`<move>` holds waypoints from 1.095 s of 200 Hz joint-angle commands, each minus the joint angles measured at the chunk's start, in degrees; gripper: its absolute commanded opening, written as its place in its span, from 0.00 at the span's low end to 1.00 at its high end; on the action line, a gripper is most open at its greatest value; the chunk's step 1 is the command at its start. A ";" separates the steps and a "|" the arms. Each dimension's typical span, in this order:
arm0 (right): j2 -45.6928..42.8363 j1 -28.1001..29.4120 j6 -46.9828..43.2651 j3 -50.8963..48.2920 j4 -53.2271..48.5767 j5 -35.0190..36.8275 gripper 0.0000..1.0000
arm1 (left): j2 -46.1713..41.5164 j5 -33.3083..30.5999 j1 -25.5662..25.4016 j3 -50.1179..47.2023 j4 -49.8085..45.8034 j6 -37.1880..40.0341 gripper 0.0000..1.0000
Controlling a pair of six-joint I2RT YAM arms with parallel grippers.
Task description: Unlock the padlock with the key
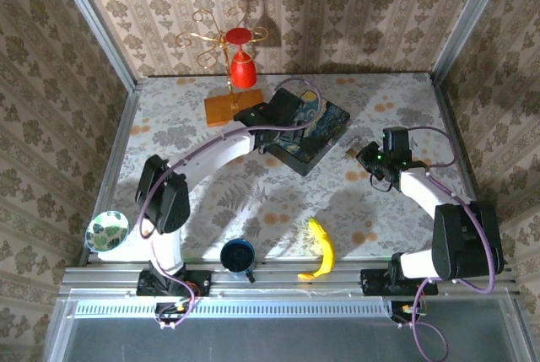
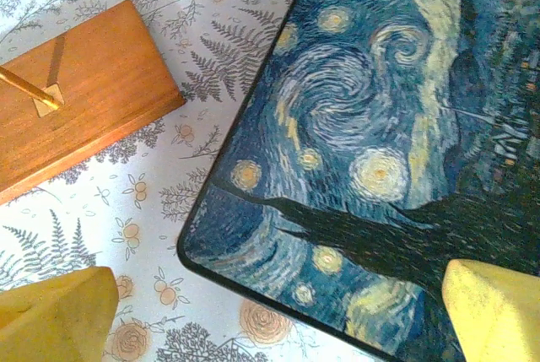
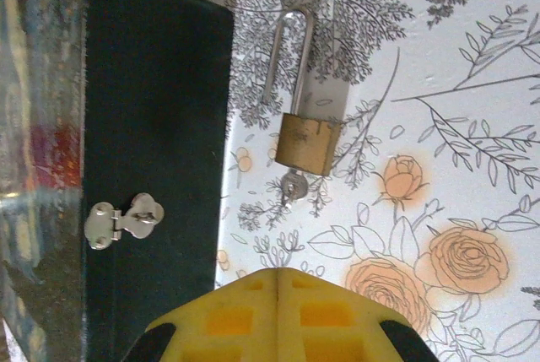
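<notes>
Padlock (image 3: 308, 144) is lying flat on the flowered tablecloth (image 3: 456, 126), just beside the dark side of the blue painted box (image 3: 160, 126) but not touching it. Its long silvery shackle (image 3: 287, 54) is pointing away from the right gripper (image 3: 278, 282), and a small silvery key (image 3: 293, 186) is sticking out of the bottom of the brass body. Whether the shackle is locked is not clear. The right gripper is hanging near the key end of the padlock, apart from it, with its yellow fingers pressed together and holding nothing. A small metal latch (image 3: 124, 218) is sitting on the box's side wall.

The left gripper (image 2: 278, 273) is hovering above a corner of the box lid, its yellow fingers (image 2: 59, 311) spread wide, one over the cloth and one over the lid, gripping nothing. A wooden base (image 2: 76, 92) is resting on the cloth near that corner.

Along the near edge of the table, a banana (image 1: 321, 248), a blue cup (image 1: 238, 254) and a patterned bowl (image 1: 107, 230) are lying well apart from the box.
</notes>
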 commanded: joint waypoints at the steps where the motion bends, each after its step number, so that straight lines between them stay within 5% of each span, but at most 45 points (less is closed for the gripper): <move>1: 0.60 -0.17 -2.08 -0.38 -2.32 -0.31 0.00 | -2.82 -1.05 -0.89 -2.75 -0.91 0.06 1.00; 68: -0.21 -0.17 -5.84 1.90 -7.06 1.00 0.00 | -3.28 14.67 -9.43 -9.47 10.26 -3.32 1.00; 112: -3.29 -0.20 -8.34 2.50 -10.83 2.90 0.00 | 1.36 22.82 -11.18 -9.57 15.04 -3.99 0.89; 219: -12.11 -0.16 -11.48 2.36 -14.89 6.95 0.13 | 5.78 18.20 -6.00 -14.16 16.40 -6.31 0.91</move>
